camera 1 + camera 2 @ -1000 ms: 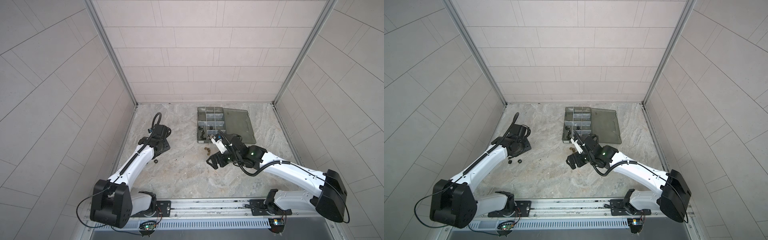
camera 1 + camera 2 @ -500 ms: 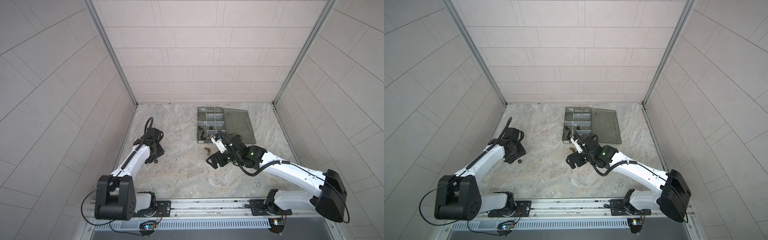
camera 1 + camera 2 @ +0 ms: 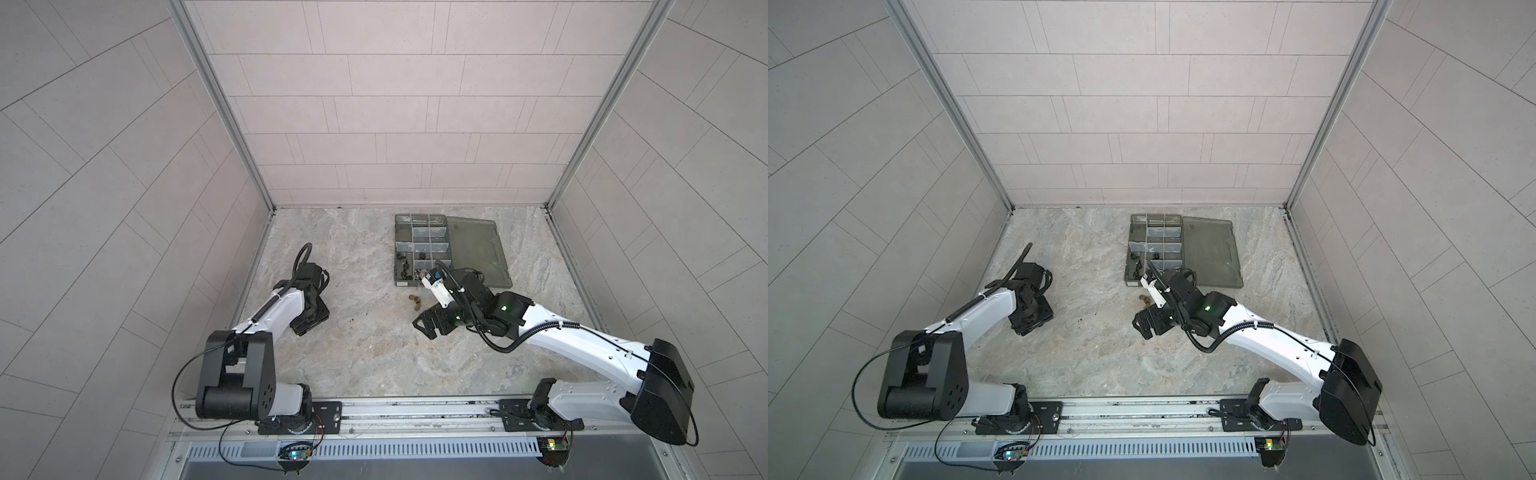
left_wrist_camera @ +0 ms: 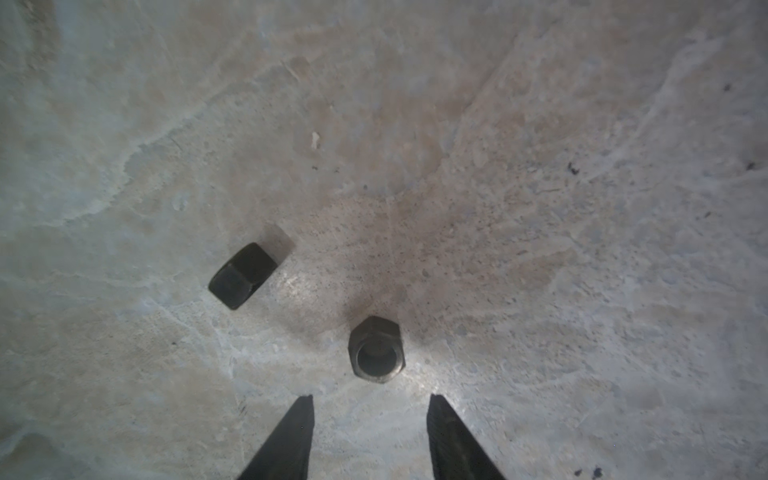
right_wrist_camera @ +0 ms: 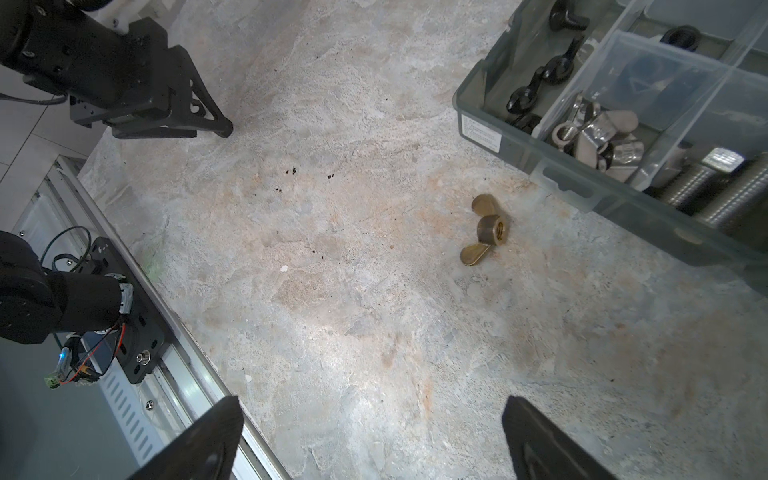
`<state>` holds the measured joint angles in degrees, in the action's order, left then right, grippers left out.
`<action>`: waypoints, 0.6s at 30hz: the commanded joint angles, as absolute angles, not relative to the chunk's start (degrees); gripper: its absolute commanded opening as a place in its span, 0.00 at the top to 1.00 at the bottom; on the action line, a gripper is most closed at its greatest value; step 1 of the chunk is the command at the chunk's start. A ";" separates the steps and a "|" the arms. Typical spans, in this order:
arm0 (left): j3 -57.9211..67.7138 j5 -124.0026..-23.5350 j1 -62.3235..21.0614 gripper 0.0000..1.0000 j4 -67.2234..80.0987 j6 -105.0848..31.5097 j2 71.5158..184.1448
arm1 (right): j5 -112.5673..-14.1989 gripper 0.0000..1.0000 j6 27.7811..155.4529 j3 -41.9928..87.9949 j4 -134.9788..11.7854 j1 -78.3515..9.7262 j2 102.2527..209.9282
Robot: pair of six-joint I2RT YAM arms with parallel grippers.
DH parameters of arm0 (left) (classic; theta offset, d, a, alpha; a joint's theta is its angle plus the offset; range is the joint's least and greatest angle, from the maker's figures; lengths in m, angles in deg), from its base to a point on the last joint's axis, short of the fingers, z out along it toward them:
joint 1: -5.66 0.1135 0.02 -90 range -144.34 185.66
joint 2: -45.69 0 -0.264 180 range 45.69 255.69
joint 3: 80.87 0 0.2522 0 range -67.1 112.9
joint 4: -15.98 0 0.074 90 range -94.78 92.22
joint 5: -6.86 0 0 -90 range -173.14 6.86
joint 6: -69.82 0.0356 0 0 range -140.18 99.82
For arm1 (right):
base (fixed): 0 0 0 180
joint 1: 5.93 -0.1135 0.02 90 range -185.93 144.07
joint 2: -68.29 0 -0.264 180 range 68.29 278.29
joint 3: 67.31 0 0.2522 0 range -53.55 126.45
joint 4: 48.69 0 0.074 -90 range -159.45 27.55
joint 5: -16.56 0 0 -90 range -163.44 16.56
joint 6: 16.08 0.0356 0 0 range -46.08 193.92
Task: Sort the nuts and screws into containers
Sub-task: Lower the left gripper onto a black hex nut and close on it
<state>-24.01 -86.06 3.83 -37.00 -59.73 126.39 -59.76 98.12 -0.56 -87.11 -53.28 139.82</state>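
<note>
Two black hex nuts lie on the stone floor in the left wrist view, one flat with its hole up (image 4: pixel 376 349), one on its side (image 4: pixel 242 275). My left gripper (image 4: pixel 371 399) is open just short of the flat nut, with nothing between its fingers; in both top views it (image 3: pixel 309 322) covers those nuts. A brass wing nut (image 5: pixel 484 229) lies beyond my right gripper (image 5: pixel 372 405), which is wide open and empty. The containers are compartments of the grey organizer box (image 5: pixel 582 195), holding black wing nuts (image 5: pixel 540 83), silver wing nuts (image 5: pixel 598 133) and screws (image 5: pixel 715 183).
The box (image 3: pixel 395 249) lies at the back right with its lid (image 3: pixel 478 253) folded open to the right. A brass wing nut lies just in front of it, by my right gripper (image 3: pixel 432 324). The rail (image 3: pixel 415 411) runs along the front edge.
My left gripper has drawn back toward the front and come down over the black nuts. The right arm has hardly moved.
</note>
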 commanded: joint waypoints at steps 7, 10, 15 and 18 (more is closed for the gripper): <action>-25.19 -87.14 5.48 0.53 -33.90 -59.21 130.40 | -58.49 0.01 97.15 -1.45 -87.58 -51.30 139.06; -25.13 -86.75 6.03 0.54 -33.22 -59.12 130.89 | -58.03 0.01 97.04 -1.43 -87.63 -50.87 139.36; -25.34 -86.41 6.84 0.54 -32.24 -59.04 131.70 | -57.59 0.01 96.89 -1.17 -87.67 -50.41 139.99; -25.36 -86.18 7.05 0.55 -31.49 -59.07 132.59 | -57.46 0.01 96.88 -1.00 -87.67 -50.31 140.31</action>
<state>-24.91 -85.77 6.41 -32.22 -59.27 130.63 -57.82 97.66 -0.60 -87.11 -50.57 139.93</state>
